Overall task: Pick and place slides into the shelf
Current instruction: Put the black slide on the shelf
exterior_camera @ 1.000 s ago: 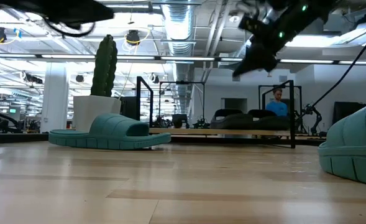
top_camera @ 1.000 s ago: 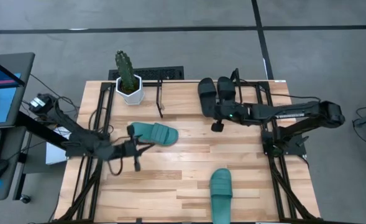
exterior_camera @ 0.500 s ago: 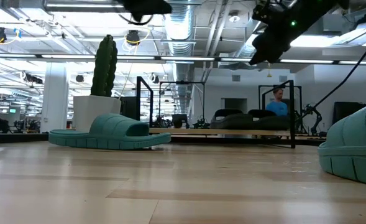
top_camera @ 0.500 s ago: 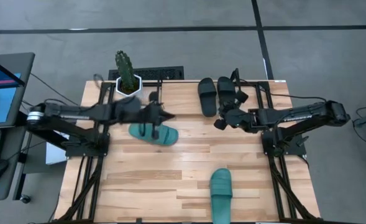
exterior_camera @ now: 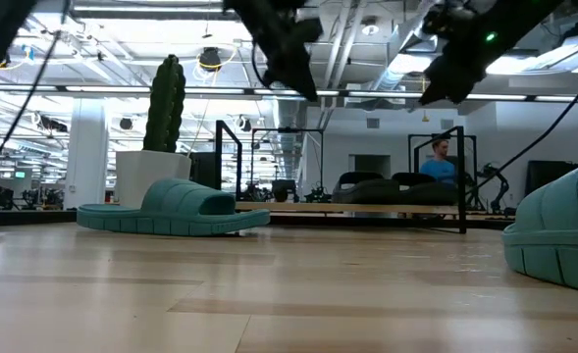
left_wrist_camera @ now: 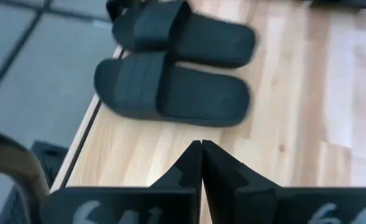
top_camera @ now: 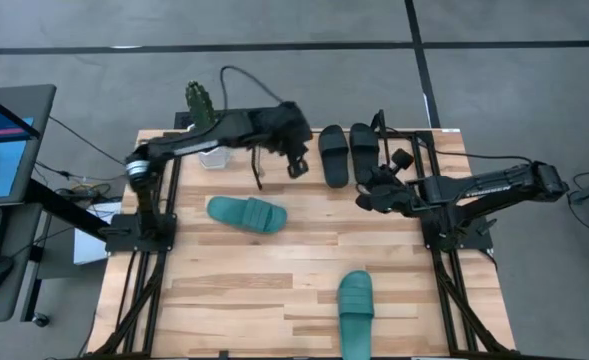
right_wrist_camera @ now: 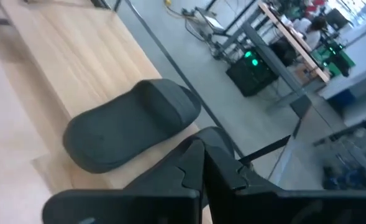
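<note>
Lying crosswise, teal slide (top_camera: 247, 214)

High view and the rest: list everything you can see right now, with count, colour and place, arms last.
black slides: 2, black, side by side at the table's far edge, right of centre
teal slides: 2, teal-green, one lying left of centre, the other at the near edge
shelf: 1, black thin frame, far side of the table
cactus: 1, green in a white pot, far left corner
table: 1, light wood
person: 1, in blue, in the room behind
left gripper: shut, above the far edge beside the black slides
right gripper: shut, just right of the black slides
</note>
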Controlling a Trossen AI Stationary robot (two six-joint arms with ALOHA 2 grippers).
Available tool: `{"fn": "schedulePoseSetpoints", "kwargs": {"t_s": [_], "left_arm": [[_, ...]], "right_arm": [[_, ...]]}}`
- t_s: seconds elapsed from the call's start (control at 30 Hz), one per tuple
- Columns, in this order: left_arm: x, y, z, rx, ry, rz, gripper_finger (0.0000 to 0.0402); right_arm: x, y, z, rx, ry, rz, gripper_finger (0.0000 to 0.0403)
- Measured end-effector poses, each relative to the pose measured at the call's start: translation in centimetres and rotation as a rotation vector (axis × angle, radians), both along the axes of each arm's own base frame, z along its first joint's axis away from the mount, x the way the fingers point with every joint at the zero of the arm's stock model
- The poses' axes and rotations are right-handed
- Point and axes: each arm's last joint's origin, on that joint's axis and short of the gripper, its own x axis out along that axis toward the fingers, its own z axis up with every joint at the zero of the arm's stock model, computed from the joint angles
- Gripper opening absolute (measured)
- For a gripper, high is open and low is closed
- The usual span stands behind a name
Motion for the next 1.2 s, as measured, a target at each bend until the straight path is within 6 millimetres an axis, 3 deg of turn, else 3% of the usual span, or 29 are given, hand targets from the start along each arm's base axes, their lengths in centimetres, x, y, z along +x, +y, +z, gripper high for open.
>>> {"fn": "schedulePoseSetpoints", "kwargs": {"t_s": [0.23,0.57,0.73,1.1,1.2], "left_arm": [[2.2,4.1,-3.5,-0.072,0.116,0.058,0.0],[3.8,6.3,-8.3,-0.093,0.181,0.072,0.0],[4.6,6.9,-10.1,-0.075,0.194,0.072,0.0],[5.2,7.0,-9.9,-0.034,0.14,0.07,0.0],[5.9,6.7,-10.9,-0.042,0.144,0.053,0.0]], "right_arm": [[-3.3,1.1,2.4,0.0,-0.098,0.07,0.0],[-8.4,1.1,5.7,0.0,-0.345,0.103,0.0],[-8.8,1.2,5.9,0.006,-0.361,0.127,0.0],[-8.4,1.4,5.7,-0.01,-0.323,0.141,0.0],[-8.3,1.4,5.6,-0.012,-0.316,0.142,0.0]]}}
